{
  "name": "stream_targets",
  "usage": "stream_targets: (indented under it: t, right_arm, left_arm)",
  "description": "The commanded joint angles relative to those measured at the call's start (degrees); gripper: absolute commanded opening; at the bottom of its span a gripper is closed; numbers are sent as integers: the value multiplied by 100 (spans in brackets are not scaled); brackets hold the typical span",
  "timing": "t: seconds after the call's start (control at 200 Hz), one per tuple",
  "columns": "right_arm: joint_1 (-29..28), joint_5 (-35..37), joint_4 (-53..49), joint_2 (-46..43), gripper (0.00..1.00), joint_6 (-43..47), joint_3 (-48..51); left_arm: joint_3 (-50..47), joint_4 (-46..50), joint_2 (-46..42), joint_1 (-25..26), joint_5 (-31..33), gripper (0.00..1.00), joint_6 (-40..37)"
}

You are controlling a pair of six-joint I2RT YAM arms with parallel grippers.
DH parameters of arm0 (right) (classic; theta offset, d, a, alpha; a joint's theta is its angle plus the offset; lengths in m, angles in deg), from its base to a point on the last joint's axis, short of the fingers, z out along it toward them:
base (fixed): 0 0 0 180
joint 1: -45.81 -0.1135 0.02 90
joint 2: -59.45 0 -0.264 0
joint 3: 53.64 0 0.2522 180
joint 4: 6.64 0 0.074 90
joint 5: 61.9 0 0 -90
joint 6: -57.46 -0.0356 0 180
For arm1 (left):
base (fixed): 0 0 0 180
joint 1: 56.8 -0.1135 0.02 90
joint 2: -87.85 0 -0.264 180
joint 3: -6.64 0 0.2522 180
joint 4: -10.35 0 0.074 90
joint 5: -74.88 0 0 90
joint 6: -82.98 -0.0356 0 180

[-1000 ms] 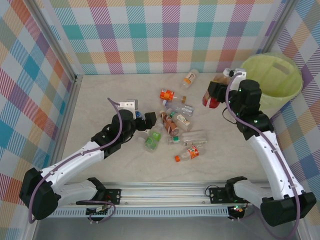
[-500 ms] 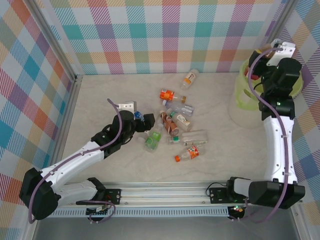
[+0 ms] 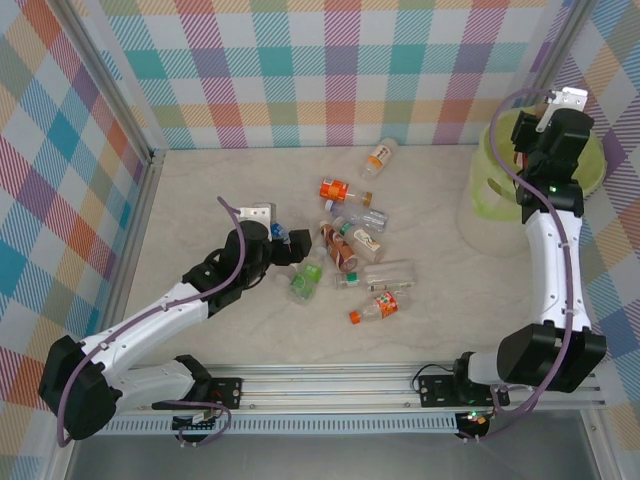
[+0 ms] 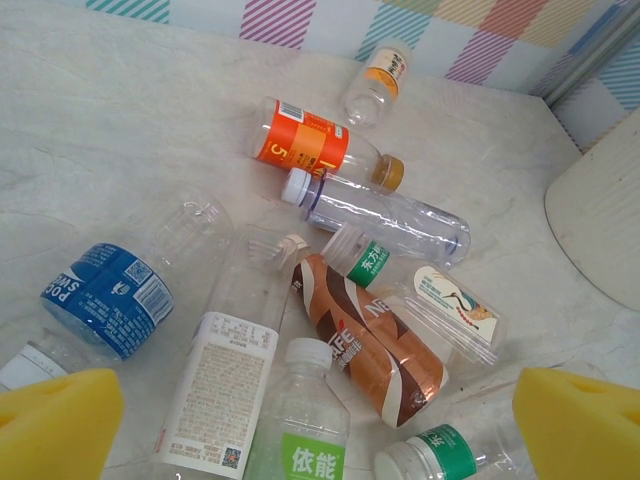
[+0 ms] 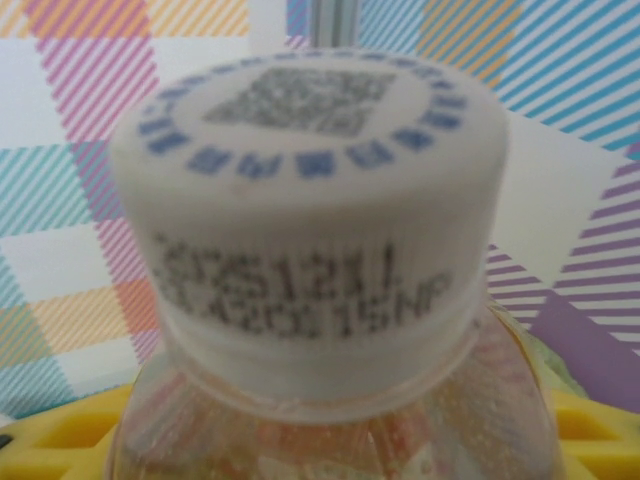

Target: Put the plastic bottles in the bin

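The right jaws have swung up over the bin (image 3: 485, 195), holding a bottle (image 5: 310, 200), ready to drop. The left jaws are wide.

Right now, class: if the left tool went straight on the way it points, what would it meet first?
Most likely the white-capped bottle with the green label, lying between the yellow pads of the open left tool. The brown bottle lies just beyond. Depth is hard to judge.

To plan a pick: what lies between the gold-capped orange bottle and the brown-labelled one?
A clear, white-capped bottle lying crosswise, in the left wrist view.
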Motion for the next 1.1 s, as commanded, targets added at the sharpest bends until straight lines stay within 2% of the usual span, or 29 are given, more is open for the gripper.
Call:
stream_targets:
  t: [0.0, 0.205, 0.36, 0.44, 0.565, 0.665, 0.715, 0.8, 0.845, 0.905, 0.965, 1.095]
  right_arm:
    - [21, 710, 236, 81, 77, 311, 175]
    - [80, 1399, 275, 436, 86, 595, 70]
    - [80, 1098, -76, 280, 90, 175, 52]
    - [76, 409, -417, 61, 93, -234, 40]
    - [56, -1912, -660, -362, 98, -317, 181]
    - [-106, -3173, -879, -567, 99, -263, 228]
    - [-240, -3931, -1033, -662, 100, -24, 300]
    - [-628, -5170, -1367, -838, 100, 1223, 618]
    - [-965, -5343, -1617, -903, 100, 1907, 809]
    - [-1415, -5021, -1925, -935, 100, 2610, 996]
    - [-1711, -4785, -2062, -927, 100, 3023, 1227]
    - [-2147, -4738, -2694, -803, 100, 3713, 1511]
  left_arm:
    - [-48, -109, -47, 27, -14, 100, -27]
    - [-76, -133, -59, 27, 28, 100, -16]
    - [-107, -148, -83, 27, 111, 100, 19]
    - [-139, -182, -96, 20, 157, 100, 19]
    - [-167, -218, -96, 18, 279, 100, 23]
    - [-166, -223, -71, 9, 491, 100, 110]
    - [-165, -191, -69, 0, 632, 100, 202]
    - [-221, -198, -105, -27, 747, 100, 317]
    - [-261, -223, -128, -50, 779, 100, 361]
    - [-307, -229, -167, -69, 780, 100, 413]
    - [-342, -192, -208, -87, 794, 100, 464]
    - [-444, -139, -345, -130, 868, 100, 589]
